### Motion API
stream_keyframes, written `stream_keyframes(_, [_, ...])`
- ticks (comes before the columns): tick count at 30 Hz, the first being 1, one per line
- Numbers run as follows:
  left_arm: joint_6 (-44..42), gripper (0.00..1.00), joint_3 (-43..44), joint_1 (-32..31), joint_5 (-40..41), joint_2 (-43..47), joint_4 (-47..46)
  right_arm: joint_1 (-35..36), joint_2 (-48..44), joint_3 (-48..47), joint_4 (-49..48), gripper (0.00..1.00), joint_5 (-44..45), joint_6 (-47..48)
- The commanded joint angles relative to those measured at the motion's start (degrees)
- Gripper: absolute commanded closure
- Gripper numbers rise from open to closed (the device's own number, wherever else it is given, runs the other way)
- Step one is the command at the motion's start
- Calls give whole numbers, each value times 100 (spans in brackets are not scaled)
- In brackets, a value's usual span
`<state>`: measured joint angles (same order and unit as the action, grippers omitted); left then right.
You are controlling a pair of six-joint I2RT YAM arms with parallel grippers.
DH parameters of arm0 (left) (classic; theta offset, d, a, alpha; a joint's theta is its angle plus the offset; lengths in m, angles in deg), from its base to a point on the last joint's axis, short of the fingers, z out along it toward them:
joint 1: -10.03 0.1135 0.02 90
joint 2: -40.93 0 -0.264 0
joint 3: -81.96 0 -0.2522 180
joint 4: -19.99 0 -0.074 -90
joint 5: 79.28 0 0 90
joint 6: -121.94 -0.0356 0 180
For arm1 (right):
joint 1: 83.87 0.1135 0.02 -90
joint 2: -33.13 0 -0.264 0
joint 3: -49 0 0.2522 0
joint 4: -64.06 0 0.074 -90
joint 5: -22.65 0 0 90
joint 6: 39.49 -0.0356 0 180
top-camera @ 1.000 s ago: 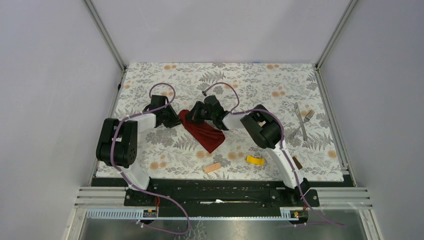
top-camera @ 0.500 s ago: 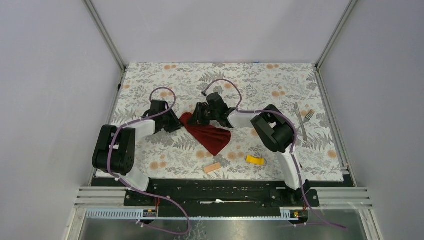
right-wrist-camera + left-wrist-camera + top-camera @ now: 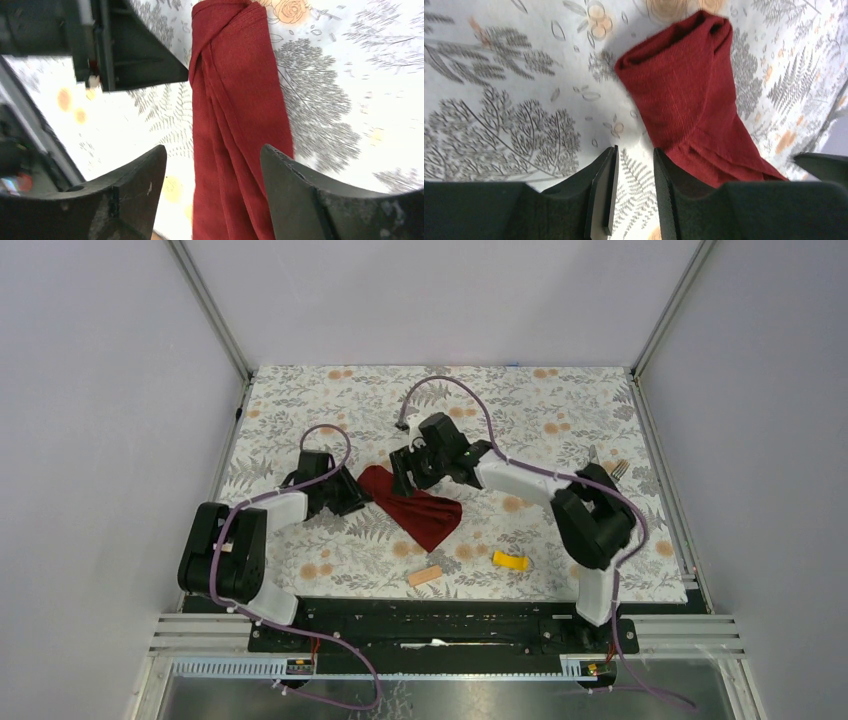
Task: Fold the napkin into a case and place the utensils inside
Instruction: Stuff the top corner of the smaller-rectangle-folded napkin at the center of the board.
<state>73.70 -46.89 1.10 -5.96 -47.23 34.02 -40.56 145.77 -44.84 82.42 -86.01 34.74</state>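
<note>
The dark red napkin [image 3: 415, 508] lies on the flowered tablecloth as a folded, creased strip [image 3: 689, 95]. My left gripper [image 3: 352, 498] sits at its left end; in the left wrist view this gripper [image 3: 635, 155] is open, with only tablecloth between its fingers. My right gripper [image 3: 405, 472] hovers over the napkin's far end with its jaws wide apart. In the right wrist view the cloth [image 3: 235, 125] runs under that gripper [image 3: 214, 150], untouched. Only the fork tip [image 3: 620, 468] and knife tip [image 3: 594, 452] peek out behind the right arm.
A tan block [image 3: 425, 575] and a yellow block [image 3: 511, 561] lie near the front edge, below the napkin. The left arm's black gripper [image 3: 130, 50] shows beside the cloth in the right wrist view. Metal frame rails border the table.
My right gripper has opened wide and let go of the napkin, and its arm has stretched out to the right. The left gripper has opened a little and moved toward the front edge.
</note>
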Motion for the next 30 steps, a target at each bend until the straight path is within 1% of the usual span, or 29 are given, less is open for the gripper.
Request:
stream_keyframes(1, [122, 61, -375, -39, -481, 252, 228, 535, -1208, 515, 618, 21, 1310, 2502])
stream_keyframes(4, [379, 58, -574, -39, -772, 412, 117, 584, -1428, 776, 651, 19, 1549, 2921])
stream_keyframes(7, [695, 54, -850, -34, -1093, 551, -65, 623, -1406, 816, 788, 17, 1534, 3183])
stream_keyframes(11, [1323, 51, -1248, -81, -1530, 606, -667, 741, -1267, 847, 885, 16, 1657, 3350])
stream_keyframes(15, [1708, 50, -1393, -222, -1574, 626, -948, 791, -1128, 886, 884, 15, 1953, 3459])
stream_keyframes(24, [2449, 50, -1759, -436, -1465, 482, -1681, 825, -878, 1013, 791, 15, 1948, 3503])
stream_keyframes(27, [2674, 50, -1830, -501, -1515, 317, -2017, 837, -835, 1020, 708, 17, 1999, 3497])
stream_keyframes(30, [2754, 53, -1831, -592, -1477, 181, -2162, 850, -749, 966, 680, 23, 2072, 3455])
